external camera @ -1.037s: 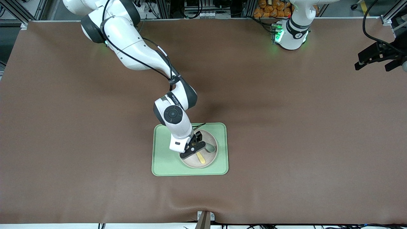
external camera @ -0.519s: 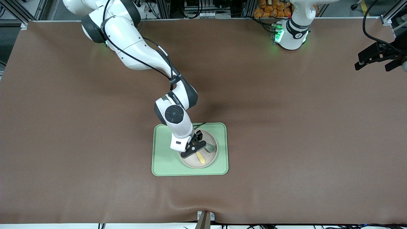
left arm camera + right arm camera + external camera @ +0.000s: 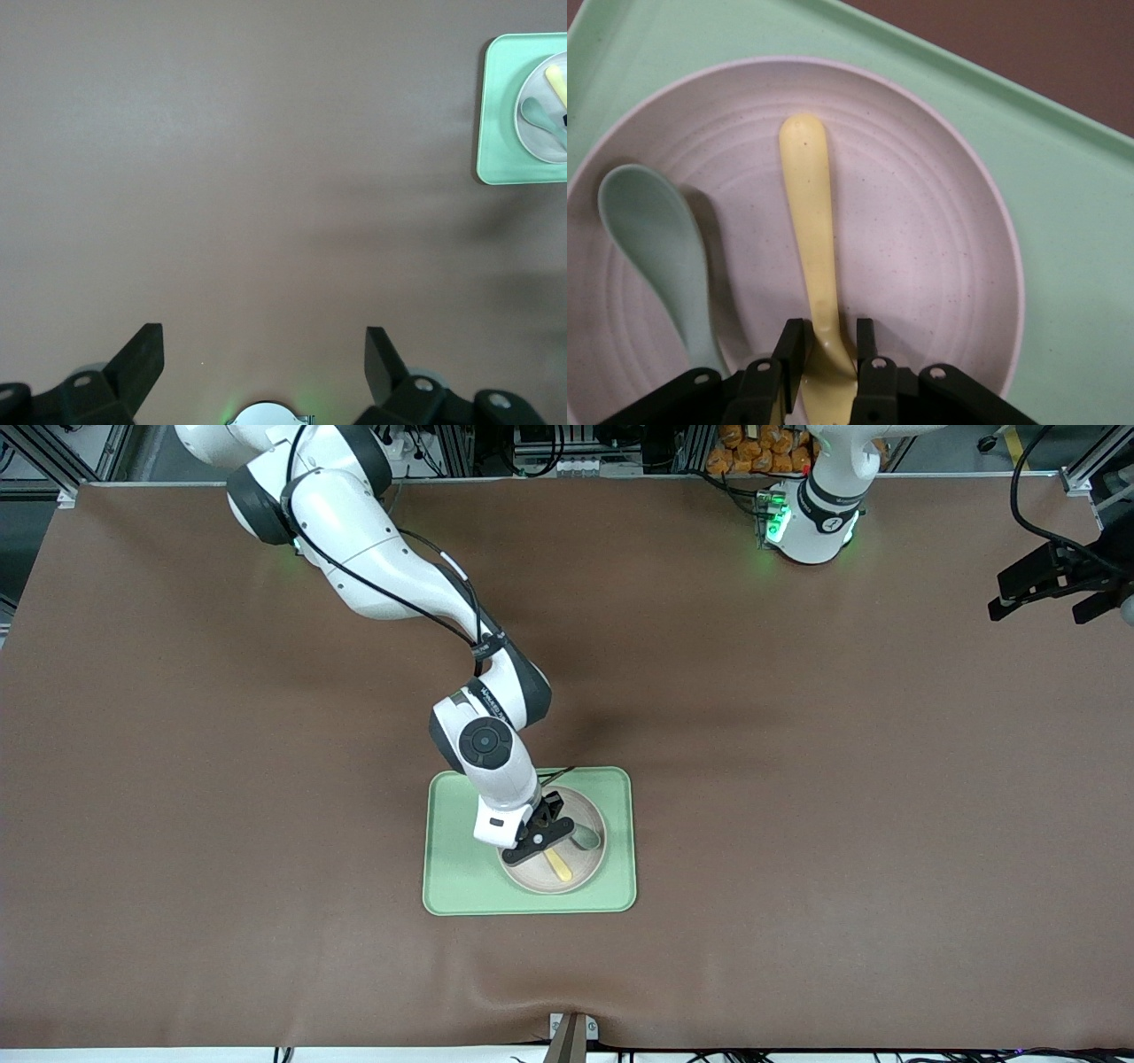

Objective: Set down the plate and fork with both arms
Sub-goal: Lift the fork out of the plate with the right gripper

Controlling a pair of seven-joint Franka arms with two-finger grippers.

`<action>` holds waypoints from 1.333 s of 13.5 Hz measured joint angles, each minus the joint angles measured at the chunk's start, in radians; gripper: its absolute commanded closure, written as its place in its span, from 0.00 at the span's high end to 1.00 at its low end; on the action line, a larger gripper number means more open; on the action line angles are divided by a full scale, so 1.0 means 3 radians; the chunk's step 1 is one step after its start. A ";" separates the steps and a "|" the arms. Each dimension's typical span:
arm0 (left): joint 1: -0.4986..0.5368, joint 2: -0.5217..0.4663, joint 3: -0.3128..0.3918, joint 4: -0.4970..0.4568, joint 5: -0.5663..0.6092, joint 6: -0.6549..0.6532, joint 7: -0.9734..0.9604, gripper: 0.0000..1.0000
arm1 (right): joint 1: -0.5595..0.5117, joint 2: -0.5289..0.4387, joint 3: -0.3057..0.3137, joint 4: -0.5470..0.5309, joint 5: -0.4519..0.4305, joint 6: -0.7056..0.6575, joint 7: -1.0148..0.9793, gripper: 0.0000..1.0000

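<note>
The pale plate (image 3: pixel 532 878) sits on the light green tray (image 3: pixel 452 868) in the middle of the table. The yellow fork (image 3: pixel 559 864) lies on the plate beside a teal spoon (image 3: pixel 586 838). My right gripper (image 3: pixel 538 841) is down on the plate. In the right wrist view the gripper (image 3: pixel 828 341) is closing on the fork (image 3: pixel 811 221) near its broad end, with the handle pointing away over the plate (image 3: pixel 921 239). My left gripper (image 3: pixel 1036 607) waits open and empty over the table's edge at the left arm's end; it shows in the left wrist view (image 3: pixel 263 354).
The spoon (image 3: pixel 656 239) lies close beside the fork on the plate. The tray's rim (image 3: pixel 1063 266) surrounds the plate. The left wrist view shows the tray (image 3: pixel 496 133) far off over brown table cover. A metal bracket (image 3: pixel 571 1032) sits at the table's near edge.
The right gripper has shifted only very slightly over the plate. The fork, the spoon and the left arm have not moved.
</note>
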 measured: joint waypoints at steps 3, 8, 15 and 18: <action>0.0000 0.0000 0.0000 0.0000 0.0000 0.0000 0.0000 1.00 | 0.0000 -0.0001 0.0000 0.0006 0.0000 0.0000 0.0079 0.02; 0.0000 0.0000 0.0000 0.0000 0.0000 0.0000 0.0000 1.00 | 0.0000 -0.0012 0.0000 0.0012 0.0000 0.0000 0.0146 0.00; 0.0000 0.0000 0.0000 0.0000 0.0000 0.0000 0.0000 1.00 | -0.0004 -0.0021 -0.0002 0.0037 0.0023 -0.0049 0.0454 0.00; 0.0002 0.0005 0.0000 -0.0003 0.0000 0.0000 0.0000 1.00 | -0.0015 -0.0082 -0.0006 0.0092 0.0085 -0.0215 0.0528 0.00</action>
